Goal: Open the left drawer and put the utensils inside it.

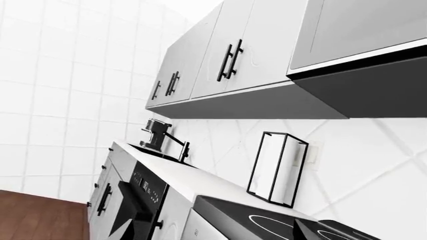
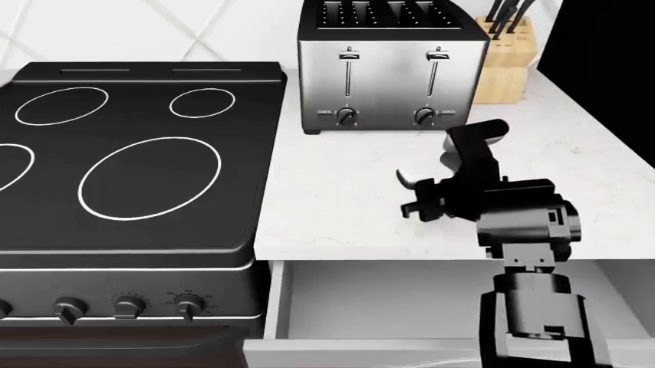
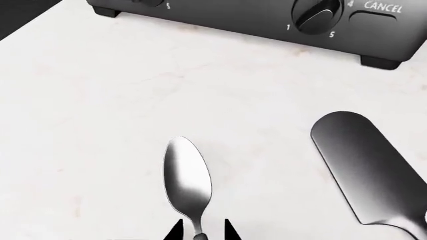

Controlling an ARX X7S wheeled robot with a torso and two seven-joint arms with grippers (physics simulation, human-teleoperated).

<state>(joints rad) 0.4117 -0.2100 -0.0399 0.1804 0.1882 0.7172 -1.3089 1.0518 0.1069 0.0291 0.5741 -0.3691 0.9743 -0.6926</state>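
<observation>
Nearest, along the lower edge of the head view: the left drawer (image 2: 409,307), pulled out under the counter lip, its plain white inside bare, so it stands ready to receive and no utensil is in it yet. Above it, lower right of centre: the right gripper (image 2: 435,192), hanging over the white counter (image 2: 327,199) just in front of the toaster. In the right wrist view its two dark fingertips (image 3: 175,231) straddle the neck of the spoon (image 3: 189,182) at the bottom centre of the frame, a slim gap showing on either side; jaws parted, nothing grasped, seemingly lined up for a pinch. The spoon lies flat, bowl pointing toward the toaster. Beside it, at the right of the same frame and apart from it: the spatula (image 3: 367,160), flat dark blade up-frame, handle running out of the lower right corner. Further back: toaster (image 2: 391,65), then a knife block (image 2: 504,65) in the upper right corner. Stove (image 2: 133,161) fills the left. Left gripper: not visible; its wrist camera shows wall cabinets (image 1: 220,60), tiles, counter and stove, so the arm is presumably parked aside.
</observation>
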